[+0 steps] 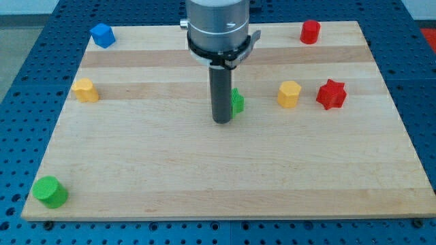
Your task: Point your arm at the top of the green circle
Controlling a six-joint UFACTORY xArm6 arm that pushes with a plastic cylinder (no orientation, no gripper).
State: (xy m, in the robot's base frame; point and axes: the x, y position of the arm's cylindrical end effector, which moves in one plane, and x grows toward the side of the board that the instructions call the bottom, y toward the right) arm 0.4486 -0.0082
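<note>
The green circle [50,191] is a round green block at the board's bottom left corner. My tip [222,120] is at the end of the dark rod near the board's middle, far to the right of and above the green circle. A second green block [237,102], shape partly hidden, sits right behind the rod on its right side, touching or nearly touching it.
A blue block [102,35] is at the top left and a yellow block [85,90] at the left. A yellow hexagon [289,94] and a red star [331,94] are at the right. A red block [310,31] is at the top right. The wooden board [225,184] lies on a blue perforated table.
</note>
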